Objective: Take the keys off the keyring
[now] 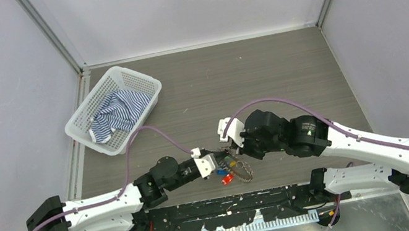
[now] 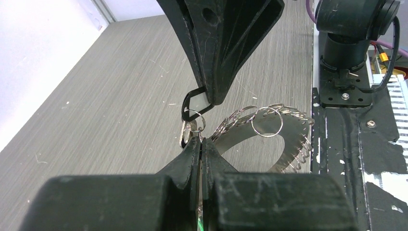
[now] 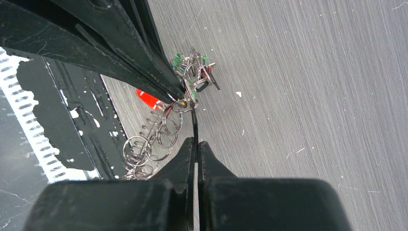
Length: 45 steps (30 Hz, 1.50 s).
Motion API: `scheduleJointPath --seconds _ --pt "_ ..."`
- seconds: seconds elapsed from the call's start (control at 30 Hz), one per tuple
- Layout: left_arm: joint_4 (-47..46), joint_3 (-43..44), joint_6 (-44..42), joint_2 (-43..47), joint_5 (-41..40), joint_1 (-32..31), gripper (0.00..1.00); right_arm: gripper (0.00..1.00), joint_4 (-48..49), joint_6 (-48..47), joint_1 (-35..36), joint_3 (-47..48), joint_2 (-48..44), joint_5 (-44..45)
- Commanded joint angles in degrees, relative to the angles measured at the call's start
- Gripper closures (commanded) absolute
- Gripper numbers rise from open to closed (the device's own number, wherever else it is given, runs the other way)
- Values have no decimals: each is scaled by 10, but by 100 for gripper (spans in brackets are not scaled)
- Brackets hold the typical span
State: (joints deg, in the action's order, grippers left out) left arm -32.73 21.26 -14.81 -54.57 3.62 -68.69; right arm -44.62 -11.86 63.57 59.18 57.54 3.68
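The keyring hangs above the table just ahead of the arm bases, between the two grippers. It is a silvery doughnut with a coiled, jagged rim. The keys are bunched at its 9 o'clock side, showing specks of blue, red and green.

The left gripper comes in from 9 o'clock and the right gripper from 1 o'clock. They meet over the bunch, and the top view is too small to show their jaws.

The left wrist view shows the left jaws pressed together on a small silver piece of the bunch. Whether that piece is a key blade or its little split ring cannot be told. Just above, the right gripper pinches a black tag. Behind it, the keyring's band carries a row of small split rings.

The right wrist view shows a red tag and green tags in the tangle. Its own jaws are closed on a thin black edge, and the left gripper hides the bunch's near side.

Farther off, at 10 o'clock, a white mesh basket holds a striped cloth.
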Motion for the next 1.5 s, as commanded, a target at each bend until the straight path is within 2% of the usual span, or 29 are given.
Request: scheduleJointPath --seconds 0.0,0.17,0.47,0.77,1.03,1.2,1.47 --pt "-41 -4 15 13 1 -6 100 99 25 -4 11 26 4 15" --pt "-48 -7 18 10 5 -5 100 99 22 -2 34 30 12 25" --pt "-18 4 2 15 34 -6 100 99 11 -9 34 50 39 90" --pt "7 19 -14 17 41 -26 100 99 -8 6 20 63 65 82" --pt "11 20 -27 24 11 -50 100 99 -13 12 4 62 71 43" --pt "-21 6 -15 17 -15 -50 100 99 8 12 7 54 43 6" --pt "-62 -16 15 10 -73 -49 100 99 -38 10 57 49 55 53"
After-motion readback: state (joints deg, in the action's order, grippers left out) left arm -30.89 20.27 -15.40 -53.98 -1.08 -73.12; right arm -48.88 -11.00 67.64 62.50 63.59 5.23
